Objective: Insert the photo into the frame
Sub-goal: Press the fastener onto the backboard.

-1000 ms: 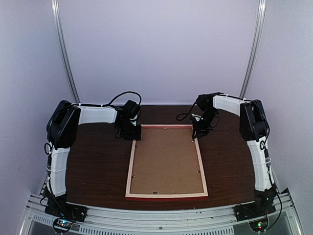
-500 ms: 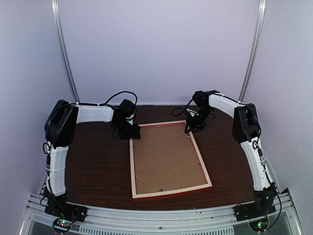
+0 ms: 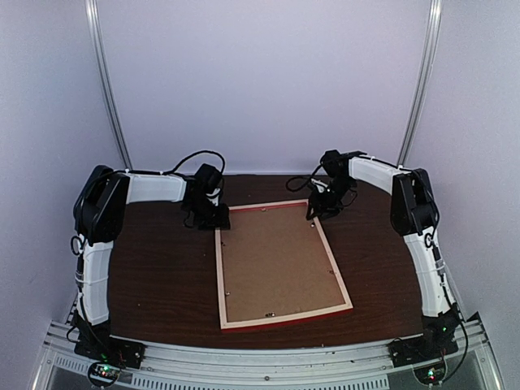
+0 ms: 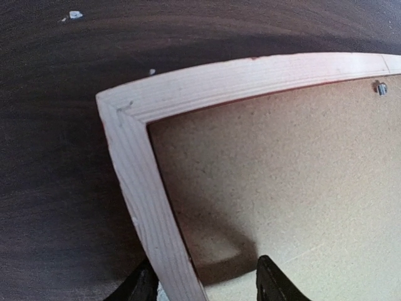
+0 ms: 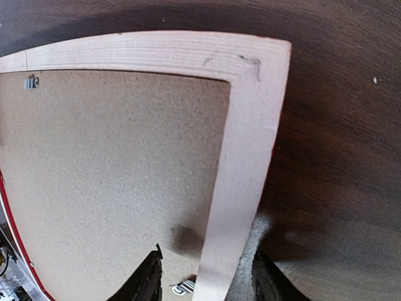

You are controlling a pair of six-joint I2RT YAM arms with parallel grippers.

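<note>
Wooden frame (image 4: 143, 188); grippers (image 4: 205, 281) (image 5: 207, 276) seemingly astride far corners.

A dark wooden table (image 3: 162, 276) carries a plain brown board (image 3: 276, 264) lying flat and slightly skewed, with small metal tabs (image 4: 380, 88) at its border. White crumbs (image 4: 75, 14) dot the tabletop. Behind stands a pale wall (image 3: 268, 81) with two metal poles (image 3: 109, 81). A metal rail (image 3: 268, 356) lines the near edge.
</note>
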